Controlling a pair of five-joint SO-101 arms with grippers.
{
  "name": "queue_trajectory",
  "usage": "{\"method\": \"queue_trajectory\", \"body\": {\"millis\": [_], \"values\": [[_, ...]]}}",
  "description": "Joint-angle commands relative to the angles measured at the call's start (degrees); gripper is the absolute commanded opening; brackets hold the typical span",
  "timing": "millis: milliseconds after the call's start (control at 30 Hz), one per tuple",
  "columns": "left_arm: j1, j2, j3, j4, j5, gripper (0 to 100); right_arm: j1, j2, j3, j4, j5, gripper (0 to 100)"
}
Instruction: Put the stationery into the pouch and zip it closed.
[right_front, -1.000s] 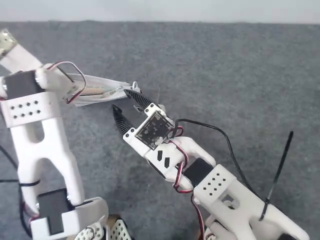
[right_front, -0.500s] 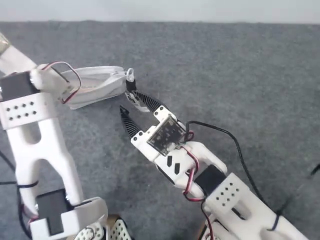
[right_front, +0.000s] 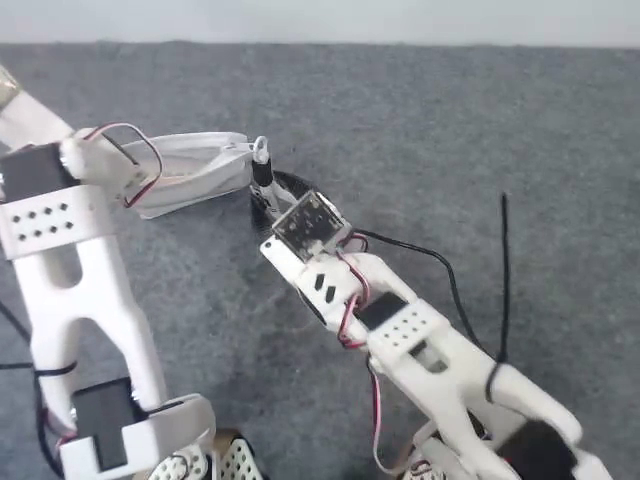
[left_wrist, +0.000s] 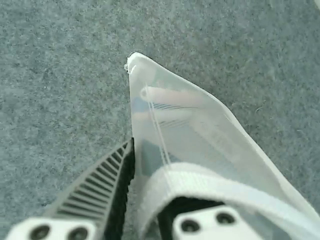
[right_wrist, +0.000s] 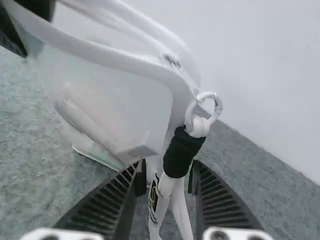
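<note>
Pouch (right_front: 205, 165), translucent white, one item, over the far left part of the desk (right_front: 450, 130). It hangs lengthwise above the desk, with its zip band on top. The right wrist view shows its lower edge clear above the grey felt-like surface.

Left arm (right_front: 75, 260): white, rising from the near left corner of the desk towards the pouch's left end.

Left gripper (left_wrist: 150, 170): closed on the left end of the pouch. One black ribbed finger (left_wrist: 107, 195) is pressed against the outside of the wall, and the white zip band crosses over the other.

Stationery (left_wrist: 170, 95): pale, slim, pen-like pieces, seen through the pouch wall and lying along its length. The count cannot be told.

Zip pull (right_wrist: 182, 147): at the right end of the pouch. It has a white ring (right_wrist: 209, 105) on top, then a black sleeve, then white cord strands hanging below. Whether the zip is fully run shut cannot be told.

Right gripper (right_wrist: 167, 175): black ribbed fingers part open on either side of the zip pull, just below the black sleeve.

Right arm (right_front: 400, 330): white, slanting from the near right corner of the desk up to the pouch's right end.

Cable (right_front: 420, 252): black, trailing from the right arm's wrist over the desk to the right.

Wall (right_front: 320, 20): white, along the desk's far edge.
</note>
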Motion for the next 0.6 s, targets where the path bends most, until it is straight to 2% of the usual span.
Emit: {"method": "queue_trajectory", "body": {"millis": [0,200,400,567], "values": [[-0.26,-3.78,-0.84,-1.93,-0.09,1,1.80,3.74,-6.42,-1.63,-0.79,13.3],[-0.26,-3.78,-0.84,-1.93,-0.09,1,1.98,6.37,-9.05,-1.71,-9.23,13.4],[-0.26,-3.78,-0.84,-1.93,-0.09,1,2.95,7.08,-8.97,-8.31,-9.41,13.0],[-0.26,-3.78,-0.84,-2.02,-0.09,1,4.00,7.08,-8.97,-8.57,-9.41,12.9]]}}
